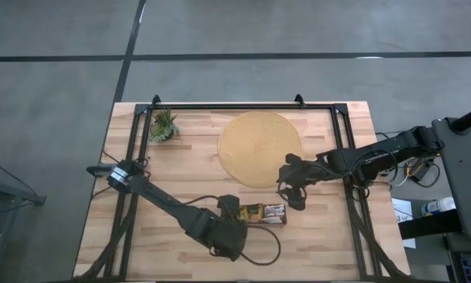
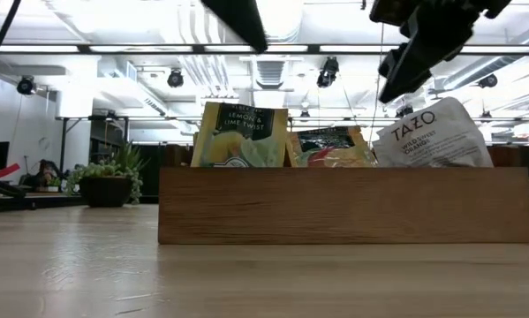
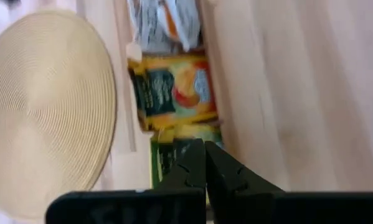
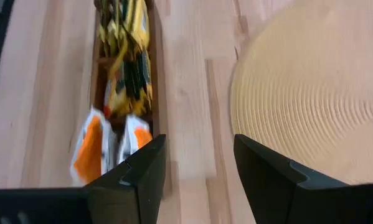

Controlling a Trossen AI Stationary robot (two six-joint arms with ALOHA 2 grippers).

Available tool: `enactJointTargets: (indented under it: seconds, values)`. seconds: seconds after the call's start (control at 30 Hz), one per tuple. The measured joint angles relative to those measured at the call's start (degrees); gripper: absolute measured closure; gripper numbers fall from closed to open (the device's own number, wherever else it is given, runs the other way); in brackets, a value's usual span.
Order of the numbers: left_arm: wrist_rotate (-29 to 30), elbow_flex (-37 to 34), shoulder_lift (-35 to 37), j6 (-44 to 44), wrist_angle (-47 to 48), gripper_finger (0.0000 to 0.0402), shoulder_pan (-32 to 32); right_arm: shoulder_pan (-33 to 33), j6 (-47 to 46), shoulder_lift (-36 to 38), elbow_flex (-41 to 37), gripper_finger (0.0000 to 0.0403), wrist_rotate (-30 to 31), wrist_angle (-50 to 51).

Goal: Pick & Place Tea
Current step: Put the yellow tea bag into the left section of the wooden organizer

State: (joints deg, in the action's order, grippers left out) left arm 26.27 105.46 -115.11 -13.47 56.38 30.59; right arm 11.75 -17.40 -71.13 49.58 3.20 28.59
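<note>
The tea sachets (image 1: 259, 211) stand on edge in a dark brown oblong tray (image 2: 343, 205) on the table's near half. There are yellow ones (image 3: 174, 87) (image 4: 127, 68) and white-and-orange ones (image 4: 89, 149). In the low view a lemon sachet (image 2: 240, 134) and a white one (image 2: 432, 134) stick up above the tray wall. My left gripper (image 3: 205, 155) is shut and hovers over the tray's left end (image 1: 237, 212), clear of the sachets (image 2: 257, 40). My right gripper (image 4: 195, 158) is open, above the tray's right end (image 1: 292, 196), between the tray and the round mat.
A round woven mat (image 1: 260, 148) lies at the table's far middle, just beyond the tray. A small green spiky plant (image 1: 163, 126) sits in the far left corner. A black frame (image 1: 243, 106) runs along the table's far and side edges. Bare wood lies near and left of the tray.
</note>
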Motion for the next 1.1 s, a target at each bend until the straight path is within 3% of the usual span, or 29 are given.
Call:
enactJointTargets:
  seconds: [0.1,0.2,0.27,0.43,0.57,0.77,0.97,1.1]
  values:
    - [3.88,-0.76,0.11,0.45,1.00,0.0402,0.01,0.20,-2.05,1.97,-0.17,0.0218,1.24,4.82]
    - [14.33,-2.84,1.60,-0.39,-1.59,0.0402,0.02,1.11,-5.08,4.76,-1.23,0.0218,6.74,10.13]
    - [15.93,-5.15,3.94,-0.20,-3.63,0.0401,-0.17,1.90,-7.21,7.02,-2.31,0.0218,11.18,12.79]
    - [15.93,-16.42,12.93,1.08,-14.33,0.0401,-0.48,2.65,-13.35,13.28,-6.55,0.0218,16.28,16.59]
    - [14.71,-31.60,24.02,4.93,-32.90,0.0401,-0.85,2.62,-18.61,17.81,-10.91,0.0218,16.52,17.96]
    - [7.36,-52.12,40.23,7.42,-56.86,0.0401,-2.22,2.12,-29.14,21.92,-16.72,0.0218,19.41,22.01]
    - [7.36,-64.80,51.43,7.37,-70.06,0.0401,-2.25,-2.49,-41.50,22.61,-17.80,0.0218,20.87,32.71]
    - [7.37,-69.33,55.88,7.31,-74.26,0.0401,-2.25,-6.77,-42.23,22.77,-16.61,0.0218,20.94,32.78]
